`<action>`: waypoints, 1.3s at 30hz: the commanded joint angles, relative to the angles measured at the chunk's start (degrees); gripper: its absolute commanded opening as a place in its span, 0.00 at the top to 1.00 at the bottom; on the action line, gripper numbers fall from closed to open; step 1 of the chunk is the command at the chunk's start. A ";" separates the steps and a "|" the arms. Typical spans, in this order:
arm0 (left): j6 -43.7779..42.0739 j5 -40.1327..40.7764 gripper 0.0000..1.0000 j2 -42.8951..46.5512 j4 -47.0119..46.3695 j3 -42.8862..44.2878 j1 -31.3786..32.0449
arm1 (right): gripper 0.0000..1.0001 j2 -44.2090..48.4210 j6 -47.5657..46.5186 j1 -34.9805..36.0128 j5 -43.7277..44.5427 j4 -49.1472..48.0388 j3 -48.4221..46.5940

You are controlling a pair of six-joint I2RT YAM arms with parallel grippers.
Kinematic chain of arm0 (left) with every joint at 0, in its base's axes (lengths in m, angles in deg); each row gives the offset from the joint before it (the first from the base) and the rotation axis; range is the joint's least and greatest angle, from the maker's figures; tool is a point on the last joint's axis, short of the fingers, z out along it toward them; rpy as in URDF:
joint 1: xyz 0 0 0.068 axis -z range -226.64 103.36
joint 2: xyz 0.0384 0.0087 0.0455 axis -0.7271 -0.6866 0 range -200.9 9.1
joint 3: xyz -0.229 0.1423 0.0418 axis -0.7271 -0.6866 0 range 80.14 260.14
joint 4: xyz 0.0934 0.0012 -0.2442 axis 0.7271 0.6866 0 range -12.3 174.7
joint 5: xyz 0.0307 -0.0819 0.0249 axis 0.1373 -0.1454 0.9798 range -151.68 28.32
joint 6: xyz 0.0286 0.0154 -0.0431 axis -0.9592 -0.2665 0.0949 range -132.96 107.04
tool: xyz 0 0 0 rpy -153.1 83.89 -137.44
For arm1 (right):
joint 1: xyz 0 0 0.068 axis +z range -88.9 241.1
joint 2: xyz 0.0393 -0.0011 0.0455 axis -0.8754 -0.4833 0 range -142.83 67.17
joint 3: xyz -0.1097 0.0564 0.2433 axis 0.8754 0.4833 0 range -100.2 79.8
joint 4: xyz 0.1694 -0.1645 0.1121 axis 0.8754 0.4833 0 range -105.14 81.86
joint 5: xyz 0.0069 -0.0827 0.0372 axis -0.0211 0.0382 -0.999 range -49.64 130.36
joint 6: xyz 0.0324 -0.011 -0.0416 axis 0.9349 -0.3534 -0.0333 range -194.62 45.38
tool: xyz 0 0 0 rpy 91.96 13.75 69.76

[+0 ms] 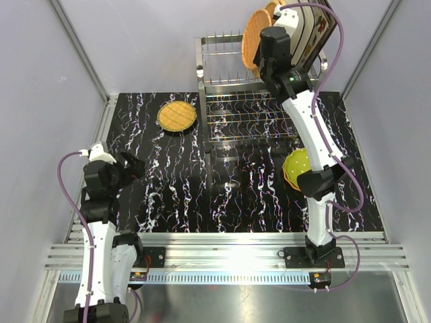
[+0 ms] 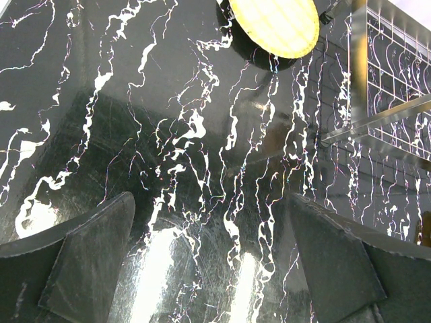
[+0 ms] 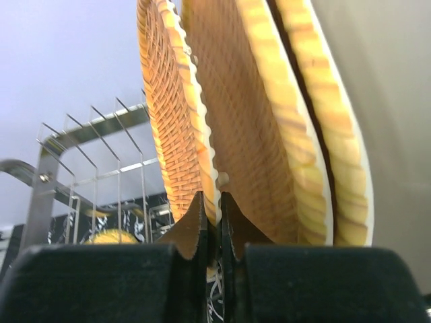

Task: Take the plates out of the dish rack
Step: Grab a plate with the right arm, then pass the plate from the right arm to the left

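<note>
Over on the left, the left gripper [image 1: 131,168] hangs low over the black table [image 1: 175,195], which has white squiggles on it. Its two fingers [image 2: 87,262] are wide apart and hold nothing. A bit further along, a round yellow-orange plate [image 1: 177,116] with a criss-cross pattern lies flat on the table, near the left side of the dish rack [image 1: 219,101]. The rack is shiny steel wire, with thin spikes sticking up on top and a grid shelf underneath. At its right end some plates stand on edge, close together. The first is a round woven orange plate [image 3: 172,121] with a wavy rim. The right gripper [image 3: 212,219] is squeezed tight on the rim of that plate. Next to it stand more orange woven plates [image 3: 256,134], then cream square ones [image 1: 316,30], one with flowers on it. Down on the table to the right, a lime-green plate [image 1: 294,168] peeks out from behind the right arm.
</note>
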 commanded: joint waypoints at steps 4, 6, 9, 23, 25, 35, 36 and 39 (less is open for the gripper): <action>1.01 -1.79 0.01 -0.46 -1.79 3.40 -0.15 | 1.00 2.53 -4.12 0.29 1.31 -16.89 -3.84; 1.45 -2.75 0.01 -0.90 -2.05 4.19 -0.15 | 1.00 3.23 -5.00 0.29 0.26 -20.15 -4.10; 2.51 -4.95 0.01 -1.42 -2.57 5.77 -0.15 | 1.00 4.98 -4.49 0.29 -3.34 -21.65 -4.19; 12.61 -30.59 0.01 -4.85 -18.91 9.91 0.90 | 1.00 26.78 -4.74 0.11 -58.70 -23.50 26.46; 14.63 -33.50 0.01 -5.12 -23.04 10.08 1.51 | 1.00 28.01 -4.40 0.20 -63.96 -23.32 28.41; 21.67 -38.09 0.01 -2.57 -43.26 7.36 7.23 | 1.00 33.11 -0.97 0.11 -74.27 -25.52 40.80; 21.93 -38.00 0.01 -2.31 -44.31 7.36 7.41 | 1.00 33.38 -0.44 0.20 -74.97 -25.69 41.50; 22.81 -38.53 0.02 -2.57 -45.29 7.27 7.93 | 1.00 34.17 1.40 0.20 -79.01 -27.97 44.93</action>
